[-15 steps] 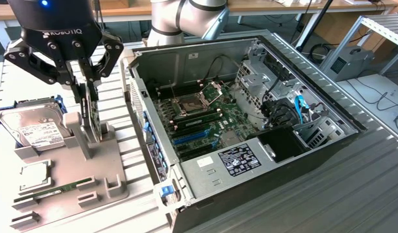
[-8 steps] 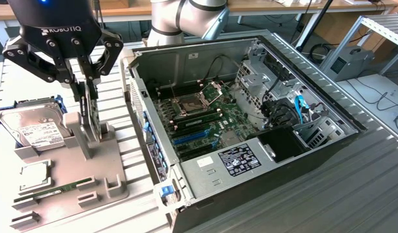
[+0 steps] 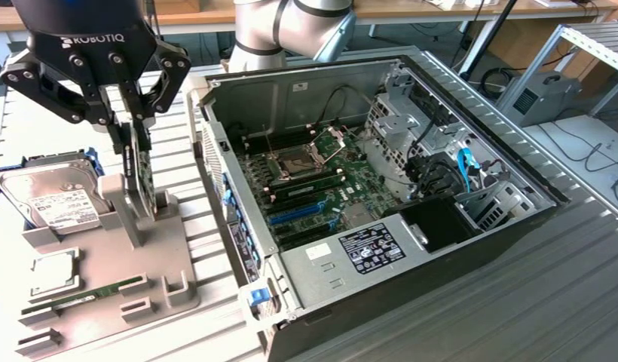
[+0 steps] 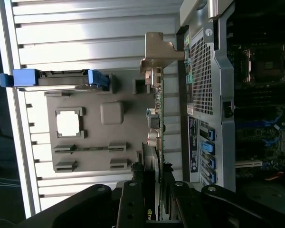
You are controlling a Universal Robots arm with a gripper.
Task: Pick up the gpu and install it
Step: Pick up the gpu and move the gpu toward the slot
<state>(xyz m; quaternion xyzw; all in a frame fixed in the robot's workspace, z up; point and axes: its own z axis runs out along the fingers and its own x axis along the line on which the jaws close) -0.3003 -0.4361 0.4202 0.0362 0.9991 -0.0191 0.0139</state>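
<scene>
Ribbed metal table (image 3: 550, 302), grey fixture tray (image 3: 158, 260) | slim green gpu card (image 3: 140, 173) up on edge over the tray, squarely between the jaws | black gripper (image 3: 131, 121) looks clamped on both its faces

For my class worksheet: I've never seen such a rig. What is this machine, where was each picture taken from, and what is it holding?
It is a robot arm ending in a black two-fingered tool. One picture comes from a camera off the arm, the other from a camera on its wrist. On the bench sit a grey parts tray and an open black computer case. The tool is shut on a green expansion card with a silver bracket, standing upright in the tray.
</scene>
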